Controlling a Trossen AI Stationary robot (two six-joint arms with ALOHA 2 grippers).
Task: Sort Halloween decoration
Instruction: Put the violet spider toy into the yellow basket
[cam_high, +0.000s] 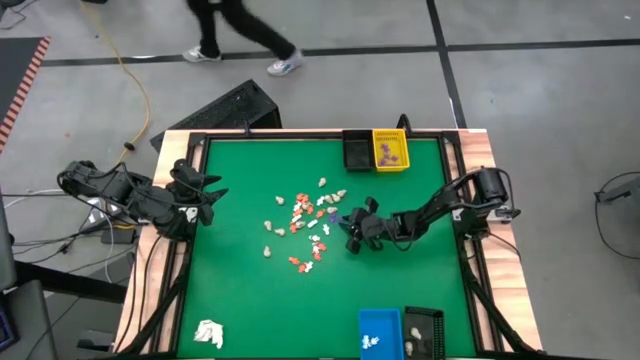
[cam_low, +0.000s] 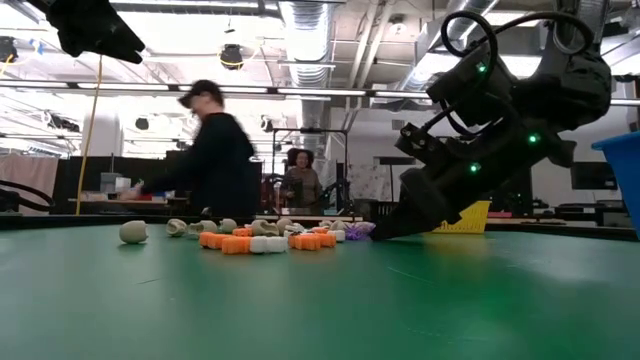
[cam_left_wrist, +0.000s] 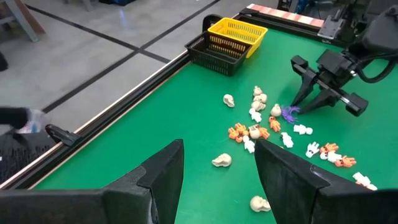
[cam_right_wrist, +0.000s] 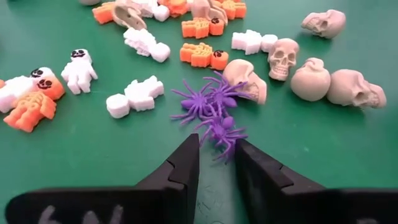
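Your right gripper (cam_right_wrist: 216, 163) is down at the green felt worktop (cam_high: 250, 290), at the right edge of the scattered Halloween decoration pieces (cam_high: 305, 225). Its jaws stand a narrow gap apart, and the nearest of three purple plastic spiders (cam_right_wrist: 222, 132) lies with its rear legs just between the tips; you cannot tell from these views whether the tips already press on it. The other two spiders touch it on the far side.

The rest of the small pieces lie loose near the middle of the worktop: cream-beige skulls (cam_right_wrist: 283, 58), white ghost figures (cam_right_wrist: 134, 97) and orange-red skeleton figures (cam_right_wrist: 202, 55), some touching, some apart. More orange and white ones sit toward the front of the cluster in the low view (cam_low: 262, 241).

Your left gripper (cam_high: 200, 195) waits above the left edge of the worktop with its jaws partly open and nothing between them.

A yellow mesh basket (cam_high: 390, 150) holding purple pieces stands beside a black mesh basket (cam_high: 357, 152) at the far edge. A blue bin (cam_high: 378, 332) and another black basket (cam_high: 424, 332) stand at the near edge. A white crumpled cloth lump (cam_high: 208, 333) lies in the near left corner.

A person in dark clothing (cam_low: 215, 160) is beyond the worktop.
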